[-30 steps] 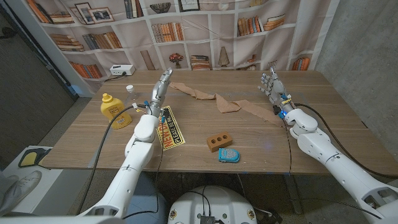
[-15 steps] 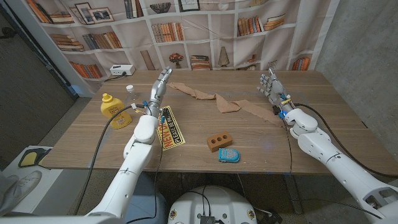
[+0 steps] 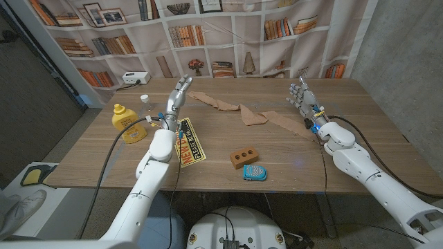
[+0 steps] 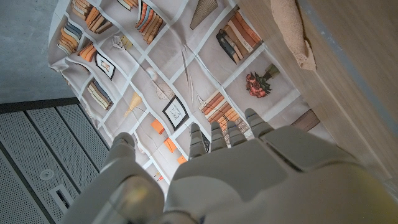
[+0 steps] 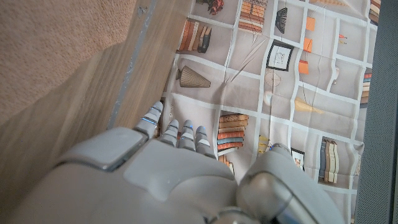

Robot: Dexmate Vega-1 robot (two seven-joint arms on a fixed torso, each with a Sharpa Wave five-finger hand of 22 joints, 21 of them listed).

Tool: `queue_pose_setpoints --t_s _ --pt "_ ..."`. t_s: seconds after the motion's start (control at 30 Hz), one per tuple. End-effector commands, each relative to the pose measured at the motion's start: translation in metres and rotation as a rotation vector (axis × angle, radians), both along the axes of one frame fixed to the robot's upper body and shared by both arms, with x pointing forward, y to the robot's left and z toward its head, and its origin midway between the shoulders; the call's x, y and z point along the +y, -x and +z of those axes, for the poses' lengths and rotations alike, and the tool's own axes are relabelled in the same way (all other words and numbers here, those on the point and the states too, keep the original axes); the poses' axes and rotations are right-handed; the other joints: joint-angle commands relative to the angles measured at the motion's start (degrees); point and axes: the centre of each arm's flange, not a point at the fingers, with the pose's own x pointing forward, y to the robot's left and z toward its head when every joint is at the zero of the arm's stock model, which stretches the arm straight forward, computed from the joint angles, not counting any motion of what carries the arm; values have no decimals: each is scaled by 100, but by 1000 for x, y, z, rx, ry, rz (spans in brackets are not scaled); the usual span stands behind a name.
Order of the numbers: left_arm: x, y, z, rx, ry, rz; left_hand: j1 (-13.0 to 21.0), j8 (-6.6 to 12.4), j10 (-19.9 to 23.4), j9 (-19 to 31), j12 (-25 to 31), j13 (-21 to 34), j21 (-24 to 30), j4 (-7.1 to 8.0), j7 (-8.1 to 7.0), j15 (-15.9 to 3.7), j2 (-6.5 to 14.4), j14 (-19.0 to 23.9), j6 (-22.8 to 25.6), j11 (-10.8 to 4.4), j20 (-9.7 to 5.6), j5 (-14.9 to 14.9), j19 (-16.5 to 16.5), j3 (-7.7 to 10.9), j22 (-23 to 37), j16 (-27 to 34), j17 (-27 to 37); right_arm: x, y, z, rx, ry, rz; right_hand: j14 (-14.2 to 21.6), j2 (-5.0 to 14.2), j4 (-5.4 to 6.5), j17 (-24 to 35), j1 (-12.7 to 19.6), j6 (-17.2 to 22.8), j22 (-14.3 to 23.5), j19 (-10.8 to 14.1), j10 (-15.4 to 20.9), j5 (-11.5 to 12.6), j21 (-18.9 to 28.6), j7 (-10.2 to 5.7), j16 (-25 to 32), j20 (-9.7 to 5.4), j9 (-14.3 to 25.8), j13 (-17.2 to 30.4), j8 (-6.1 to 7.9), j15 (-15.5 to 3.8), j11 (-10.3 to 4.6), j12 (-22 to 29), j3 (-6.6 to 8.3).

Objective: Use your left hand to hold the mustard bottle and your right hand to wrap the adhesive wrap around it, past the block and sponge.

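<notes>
on the desk (image 3: 360,131), the mustard bottle (image 3: 124,122) stands far left; the adhesive wrap (image 3: 252,114) lies across the back middle, the block (image 3: 244,158) before it, the sponge (image 3: 254,172) just before the block.

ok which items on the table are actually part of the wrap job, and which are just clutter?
Part of the job:
mustard bottle
adhesive wrap, the tan strip lying across the table
left hand, holding nothing
right hand, holding nothing

Just lying about:
block
sponge
yellow sign
small clear bottle
</notes>
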Motion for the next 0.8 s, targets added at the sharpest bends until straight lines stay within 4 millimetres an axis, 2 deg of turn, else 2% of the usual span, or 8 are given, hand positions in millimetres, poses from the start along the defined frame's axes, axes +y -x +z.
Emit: queue_pose_setpoints --t_s 0.03,0.8 --pt "7 15 -5 -17 8 66 82 10 -18 17 -4 11 -25 -37 -17 7 -6 -56 -13 -12 24 -4 -37 25 12 -13 14 -4 1 0 -14 -2 -5 15 4 -46 0 66 28 8 10 20 -15 36 -1 18 -33 18 20 36 -13 6 17 4" --pt "9 27 -8 -51 -10 138 131 24 -18 17 0 12 -20 -49 -29 -30 -19 -80 34 -39 -5 -11 -60 34 12 0 15 -4 1 -2 -4 -8 -3 44 11 -62 1 73 60 8 56 52 -25 51 -1 28 -50 18 21 38 -17 6 22 4"
